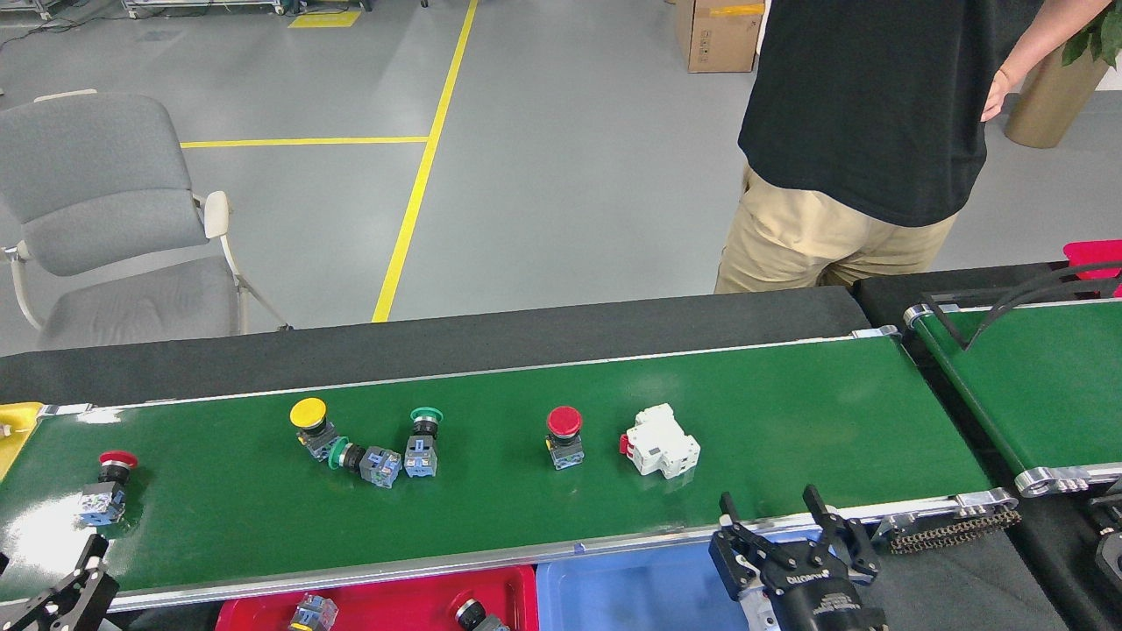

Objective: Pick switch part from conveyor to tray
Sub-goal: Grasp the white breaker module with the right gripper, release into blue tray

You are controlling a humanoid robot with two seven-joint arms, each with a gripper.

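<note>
The conveyor (789,412) carries several switch parts. A red push button (107,491) stands at the far left. A yellow one (310,424) and two green ones (422,442) cluster left of centre, with another red button (564,435) and a white circuit breaker (659,450) further right. My right gripper (770,510) hangs open and empty over the belt's front rail, near-right of the breaker. Only part of my left gripper (66,592) shows at the bottom left corner, near the far-left red button. A red tray (394,589) and a blue tray (631,587) sit below the belt.
A person in a black shirt (868,105) stands behind the belt at the right. A second green belt (1043,386) with a black bracket lies at the right. A grey chair (96,202) stands behind at the left, and a yellow tray (13,425) at the left end.
</note>
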